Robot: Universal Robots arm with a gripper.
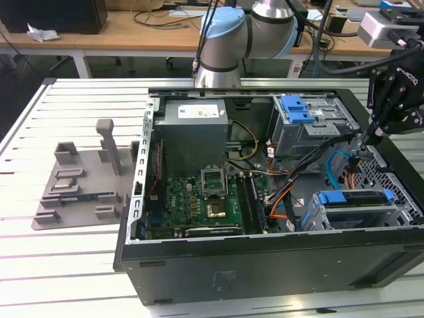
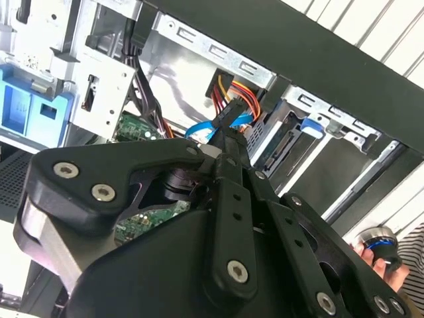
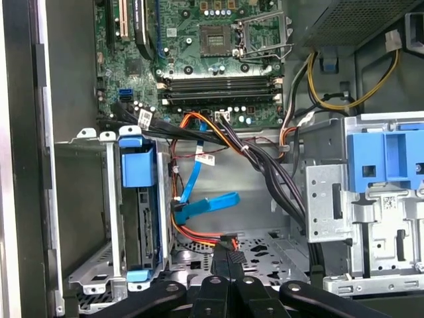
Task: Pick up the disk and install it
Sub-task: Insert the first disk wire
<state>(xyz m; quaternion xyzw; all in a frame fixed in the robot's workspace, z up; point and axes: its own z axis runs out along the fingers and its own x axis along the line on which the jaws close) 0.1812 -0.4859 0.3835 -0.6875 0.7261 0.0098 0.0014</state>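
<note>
1. Right edge of the exterior view, above the open computer case: gripper hanging over the cable bundle, between the upper bay with the blue latch and the lower drive cage.
2. Claw state: fingers pressed together, closed, in both wrist views. Tips right at a black connector with red and orange wires, low centre of the first wrist view. Can't tell whether pinching that connector or only touching it.
3. Disk: not in the claw. Sitting in the drive cage at lower right of the exterior view, blue rails showing on top. Seen edge-on at left of the first wrist view, inside the cage walls, well apart from the gripper tips.
4. Blue flat cable loose in mid-frame, just above the tips, end pointing away from the disk, not plugged in as far as visible.
5. Step in hand, as a judgement: pick-and-seat part looks done; work now around the cabling beside the cage.
6. Next move calls for: fine alignment in a tight gap, slow travel, no snagging of the wire bundle, no push against the cage wall.
</note>
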